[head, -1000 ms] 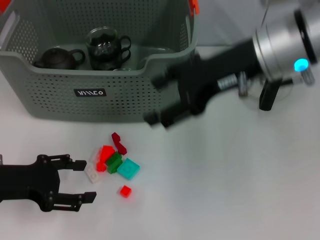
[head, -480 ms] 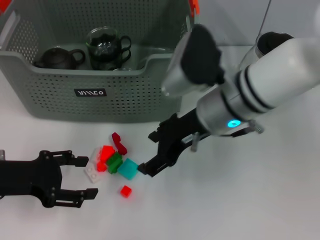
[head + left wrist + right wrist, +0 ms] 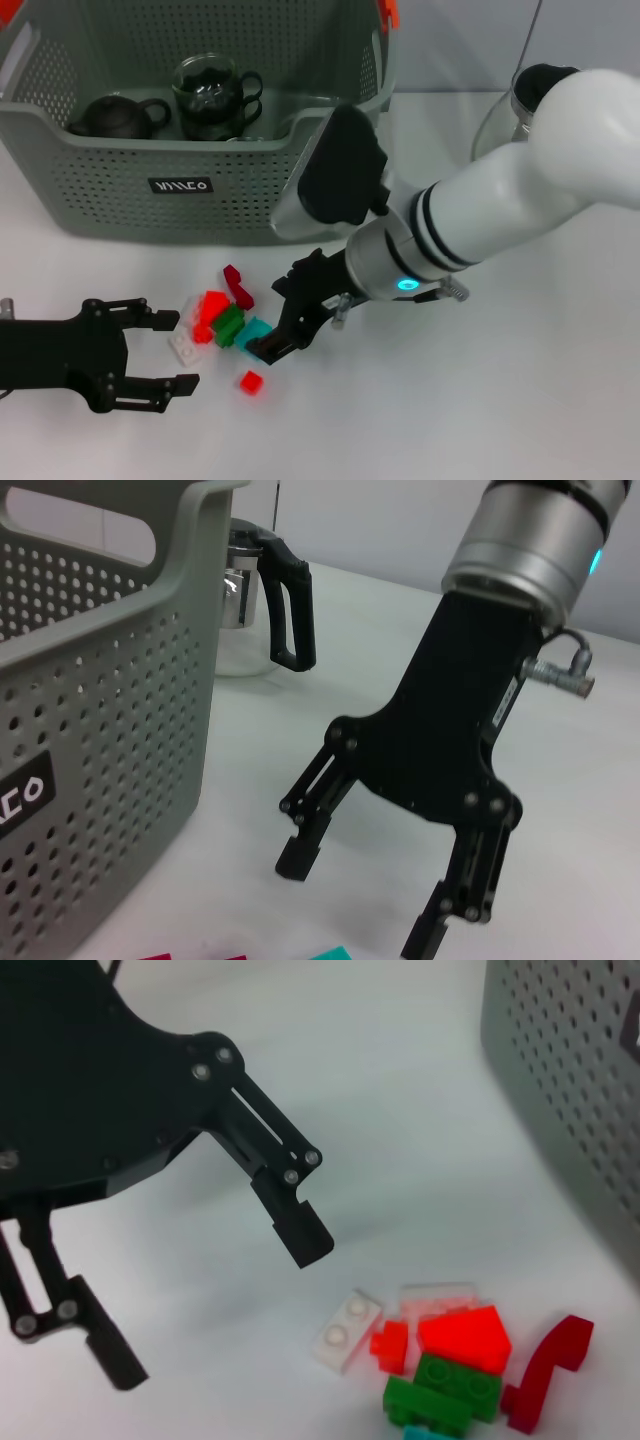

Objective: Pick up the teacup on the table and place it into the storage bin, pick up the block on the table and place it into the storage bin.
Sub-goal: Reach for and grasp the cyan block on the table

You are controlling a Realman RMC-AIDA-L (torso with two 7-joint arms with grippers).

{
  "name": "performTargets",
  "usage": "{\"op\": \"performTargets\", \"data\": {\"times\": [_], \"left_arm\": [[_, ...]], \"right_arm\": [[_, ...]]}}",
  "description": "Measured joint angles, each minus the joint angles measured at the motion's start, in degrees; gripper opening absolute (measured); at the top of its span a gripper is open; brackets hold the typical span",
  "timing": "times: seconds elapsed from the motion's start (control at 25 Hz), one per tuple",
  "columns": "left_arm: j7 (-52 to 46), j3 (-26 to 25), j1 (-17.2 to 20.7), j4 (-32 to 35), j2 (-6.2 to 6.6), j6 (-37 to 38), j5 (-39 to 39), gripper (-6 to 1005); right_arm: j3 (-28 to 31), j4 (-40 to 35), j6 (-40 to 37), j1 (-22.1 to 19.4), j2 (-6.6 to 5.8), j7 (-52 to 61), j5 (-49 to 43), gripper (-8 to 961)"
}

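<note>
Blocks (image 3: 230,325) on the desk (image 3: 480,400) looked light, hard and slick, so the right gripper (image 3: 285,325), fingers wide, wanted flat opposite sides.

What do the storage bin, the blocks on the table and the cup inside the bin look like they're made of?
The storage bin looks like moulded matte grey-green plastic: evenly perforated walls, rounded rim. The blocks seem to be glossy hard plastic: saturated reds, green, teal and white, with studs visible in the right wrist view. The cup appears to be dark tinted glass, see-through with bright reflections, though clear plastic can't be ruled out.
</note>
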Motion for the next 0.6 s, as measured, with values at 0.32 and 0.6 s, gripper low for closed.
{"op": "performTargets", "data": {"times": [0.32,0.6], "left_arm": [[0.47,0.0,-0.02,-0.7,0.02,-0.32,0.0,832],[1.11,0.0,-0.1,-1.64,-0.02,-1.02,0.0,832]], "right_arm": [[-5.67,2.73,6.86,0.59,0.41,-0.23,4.05,894],[-9.6,3.35,11.61,0.1,0.58,-0.32,5.63,894]]}}
